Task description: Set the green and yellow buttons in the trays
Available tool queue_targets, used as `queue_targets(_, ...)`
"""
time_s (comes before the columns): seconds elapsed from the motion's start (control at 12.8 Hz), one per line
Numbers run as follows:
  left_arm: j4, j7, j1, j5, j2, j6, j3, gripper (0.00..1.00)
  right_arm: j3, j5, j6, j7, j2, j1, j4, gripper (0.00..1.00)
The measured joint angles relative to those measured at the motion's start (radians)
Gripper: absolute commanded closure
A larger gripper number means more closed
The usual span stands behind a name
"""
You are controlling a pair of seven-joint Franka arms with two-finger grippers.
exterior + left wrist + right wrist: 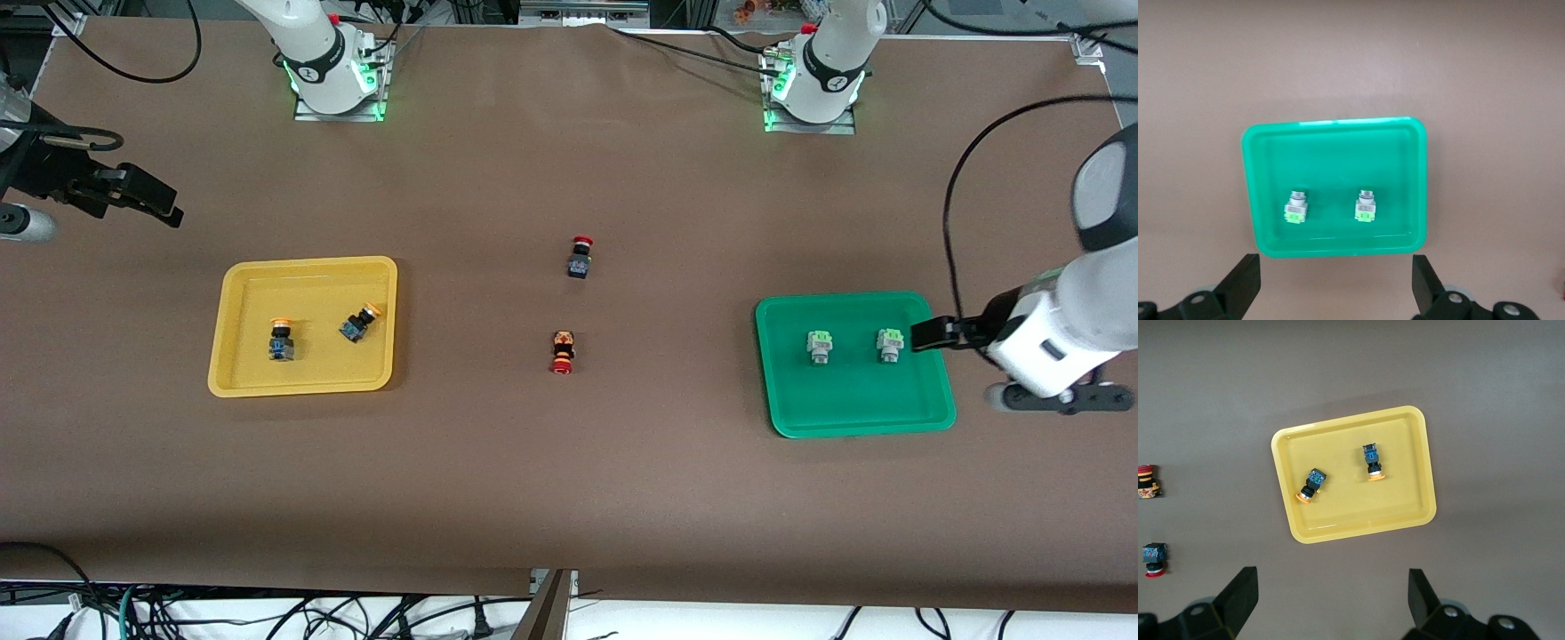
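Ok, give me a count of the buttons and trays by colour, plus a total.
Green buttons: 2, both in the green tray
Yellow buttons: 2, both in the yellow tray
Red buttons: 2, on the table between the trays
Green tray: 1
Yellow tray: 1
Total: 8

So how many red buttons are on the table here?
2, both on the bare table between the trays: one farther from the front camera, one nearer. Neither is in a tray; none looks hidden.
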Motion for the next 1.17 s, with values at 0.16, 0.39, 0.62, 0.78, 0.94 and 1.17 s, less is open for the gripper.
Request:
queue_targets(0.16,-0.033,-0.001,-0.015,-0.105,-0.106,-0.024,0.091,0.0,0.0,0.0,0.0,0.0,0.0,0.0,0.001,0.01)
queue_targets(0.39,-0.195,0.019,-0.095,-0.239,-0.272,-0.032,0.329,0.0,0.003,0.0,0.0,-0.001,0.0,0.0,0.001,0.01)
queue_targets(0.62,-0.294,0.032,-0.198,-0.242,-0.349,-0.031,0.414,0.0,0.004,0.0,0.0,-0.001,0.0,0.0,0.001,0.01)
queue_targets(0.78,-0.346,0.032,-0.244,-0.242,-0.392,-0.031,0.416,0.0,0.004,-0.001,0.0,-0.001,0.0,0.001,0.002,0.01)
queue_targets(0.94,-0.391,0.032,-0.271,-0.242,-0.426,-0.031,0.416,0.0,0.004,-0.001,0.001,-0.001,0.0,0.001,0.002,0.01)
queue_targets(1.17,-0.401,0.033,-0.268,-0.242,-0.418,-0.031,0.43,0.0,0.004,-0.001,0.001,-0.001,0.0,0.001,0.002,0.01)
